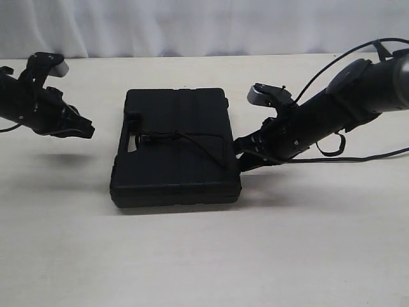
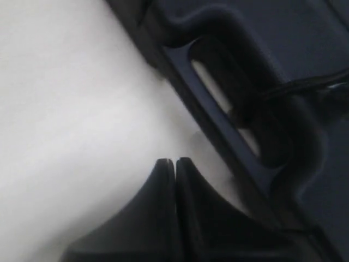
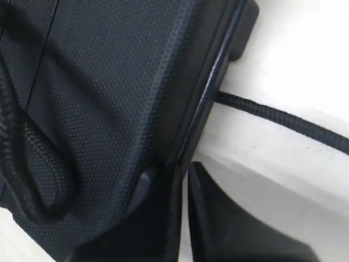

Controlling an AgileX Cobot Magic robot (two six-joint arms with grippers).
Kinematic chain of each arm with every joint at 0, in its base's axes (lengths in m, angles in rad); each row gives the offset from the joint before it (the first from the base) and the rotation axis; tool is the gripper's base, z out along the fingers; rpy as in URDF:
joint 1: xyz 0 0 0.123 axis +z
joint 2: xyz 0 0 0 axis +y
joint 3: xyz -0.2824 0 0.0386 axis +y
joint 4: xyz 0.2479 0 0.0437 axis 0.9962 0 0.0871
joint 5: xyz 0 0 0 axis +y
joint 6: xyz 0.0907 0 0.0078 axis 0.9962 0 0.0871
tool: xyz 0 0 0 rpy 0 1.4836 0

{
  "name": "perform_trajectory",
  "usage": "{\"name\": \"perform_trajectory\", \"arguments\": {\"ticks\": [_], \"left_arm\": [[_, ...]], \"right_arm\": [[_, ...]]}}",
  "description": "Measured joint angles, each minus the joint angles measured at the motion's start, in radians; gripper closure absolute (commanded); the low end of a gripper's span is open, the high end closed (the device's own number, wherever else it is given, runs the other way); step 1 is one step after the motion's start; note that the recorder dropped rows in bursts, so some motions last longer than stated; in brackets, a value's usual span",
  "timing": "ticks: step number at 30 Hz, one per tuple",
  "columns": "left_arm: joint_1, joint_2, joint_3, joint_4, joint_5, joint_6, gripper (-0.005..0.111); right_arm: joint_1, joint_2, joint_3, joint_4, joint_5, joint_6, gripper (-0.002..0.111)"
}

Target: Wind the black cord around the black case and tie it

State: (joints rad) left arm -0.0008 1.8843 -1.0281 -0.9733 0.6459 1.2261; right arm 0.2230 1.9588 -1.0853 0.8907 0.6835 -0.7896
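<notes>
The black case (image 1: 176,150) lies flat in the middle of the table. The black cord (image 1: 201,146) runs over its lid from the handle side to the right edge. In the right wrist view the cord loops on the textured lid (image 3: 34,158), and another stretch (image 3: 283,117) comes out from under the case's edge and crosses the table. My right gripper (image 1: 241,160) (image 3: 184,166) sits against the case's right edge, shut with only a thin slit and nothing in it. My left gripper (image 1: 86,130) (image 2: 175,162) hovers left of the case, shut and empty, near the handle (image 2: 234,109).
The case rests on a pale wooden table (image 1: 204,256) with a white curtain (image 1: 192,25) behind. A glossy robot cable (image 1: 326,64) arcs above the right arm. Bare tabletop shows in front of the case and on both sides.
</notes>
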Motion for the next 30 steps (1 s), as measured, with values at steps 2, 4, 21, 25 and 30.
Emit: {"name": "perform_trajectory", "arguments": {"ticks": [2, 4, 21, 25, 30], "left_arm": [[-0.024, 0.0, 0.0, -0.066, 0.026, 0.112, 0.104], [-0.05, 0.0, -0.002, -0.122, 0.052, 0.222, 0.094], [-0.464, 0.01, -0.114, -0.233, -0.419, 0.739, 0.054], [-0.515, 0.014, -0.164, -0.17, -0.802, 0.684, 0.066], [-0.496, 0.04, -0.271, -0.417, -1.236, 0.863, 0.073]], "right_arm": [[0.0, -0.015, 0.0, -0.022, -0.019, 0.003, 0.104], [0.0, -0.043, 0.0, -0.067, -0.053, 0.043, 0.104], [-0.047, -0.232, -0.216, -0.776, 0.081, 0.665, 0.071], [-0.072, -0.232, -0.236, -0.788, 0.099, 0.669, 0.071], [-0.08, -0.225, -0.244, -0.788, 0.107, 0.669, 0.071]]}}
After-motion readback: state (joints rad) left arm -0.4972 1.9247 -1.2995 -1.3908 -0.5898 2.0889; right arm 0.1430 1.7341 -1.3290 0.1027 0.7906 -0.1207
